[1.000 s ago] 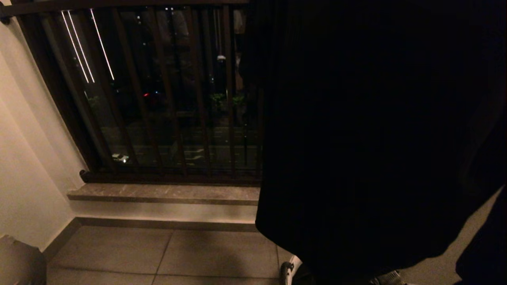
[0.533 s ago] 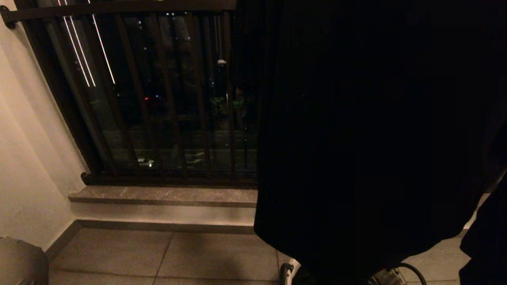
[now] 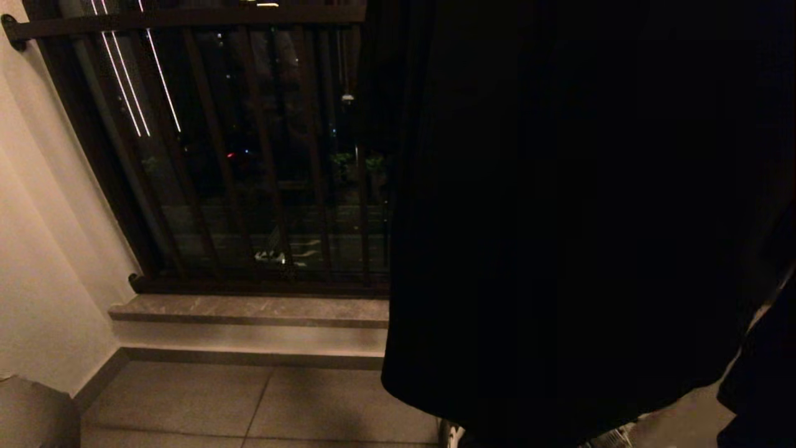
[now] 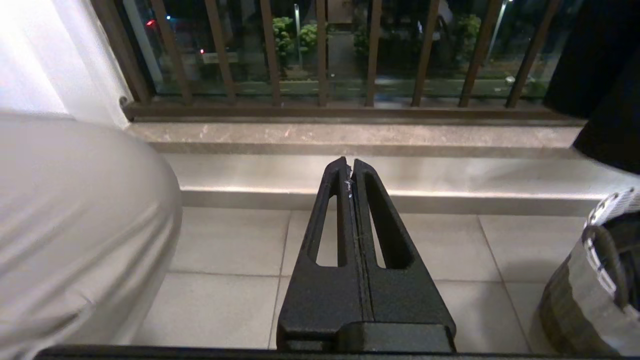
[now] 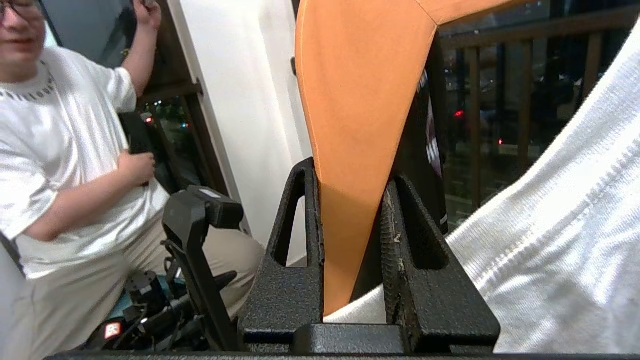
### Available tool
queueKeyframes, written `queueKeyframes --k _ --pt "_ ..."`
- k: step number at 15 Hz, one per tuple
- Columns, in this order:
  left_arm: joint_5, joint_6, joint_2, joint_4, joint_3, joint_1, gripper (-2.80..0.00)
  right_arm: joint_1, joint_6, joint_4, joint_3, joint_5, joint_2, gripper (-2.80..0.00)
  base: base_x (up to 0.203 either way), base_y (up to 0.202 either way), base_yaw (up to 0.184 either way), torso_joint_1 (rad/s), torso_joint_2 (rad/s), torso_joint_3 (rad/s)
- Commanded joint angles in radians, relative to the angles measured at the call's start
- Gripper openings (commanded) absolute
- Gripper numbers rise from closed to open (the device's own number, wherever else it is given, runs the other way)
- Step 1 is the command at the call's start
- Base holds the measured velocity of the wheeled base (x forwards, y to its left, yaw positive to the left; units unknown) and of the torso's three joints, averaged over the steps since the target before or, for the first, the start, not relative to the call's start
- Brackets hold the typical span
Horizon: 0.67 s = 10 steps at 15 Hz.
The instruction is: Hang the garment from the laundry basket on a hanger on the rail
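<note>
A large dark garment (image 3: 578,224) hangs close in front of me and fills the right of the head view. My right gripper (image 5: 350,172) is shut on a flat orange hanger (image 5: 360,90), which rises out of the jaws. White knit fabric (image 5: 560,240) drapes beside the jaws, and a dark cloth with white print (image 5: 430,145) hangs behind the hanger. The laundry basket (image 4: 590,285), with its black-and-white rim (image 4: 617,202), stands on the floor tiles; its rim peeks under the garment's hem (image 3: 453,432). My left gripper (image 4: 350,165) is parked low over the tiles, shut and empty. The rail is out of view.
The dark barred window railing (image 3: 249,155) stands above a stone sill (image 3: 249,310) straight ahead. A white wall (image 3: 43,280) closes the left side. A seated person's knee in grey-beige trousers is at the left. A person in a white shirt (image 5: 65,150) sits beside a black handle (image 5: 200,215).
The whole head view has shifted a little downward in the picture, so the camera has moved. The dark garment's left edge and hem have drifted left and cover more of the basket rim.
</note>
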<state>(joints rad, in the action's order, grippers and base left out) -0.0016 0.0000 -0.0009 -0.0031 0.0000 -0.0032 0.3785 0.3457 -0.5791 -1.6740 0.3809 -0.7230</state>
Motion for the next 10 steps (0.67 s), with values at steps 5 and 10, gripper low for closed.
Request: queueKeyframes --k 5,10 --pt "0.0 0.0 0.001 0.0 0.002 0.0 -2.8 0.005 0.002 0.01 0.002 0.009 -0.005 -2.8 0.0 0.0 0.0 0.058 -0.41 -0.352" --pt "0.0 0.0 0.001 0.0 0.002 0.0 -2.8 0.009 0.005 0.017 0.002 0.025 -0.037 -2.8 0.0 0.0 0.0 0.112 -0.46 -0.35"
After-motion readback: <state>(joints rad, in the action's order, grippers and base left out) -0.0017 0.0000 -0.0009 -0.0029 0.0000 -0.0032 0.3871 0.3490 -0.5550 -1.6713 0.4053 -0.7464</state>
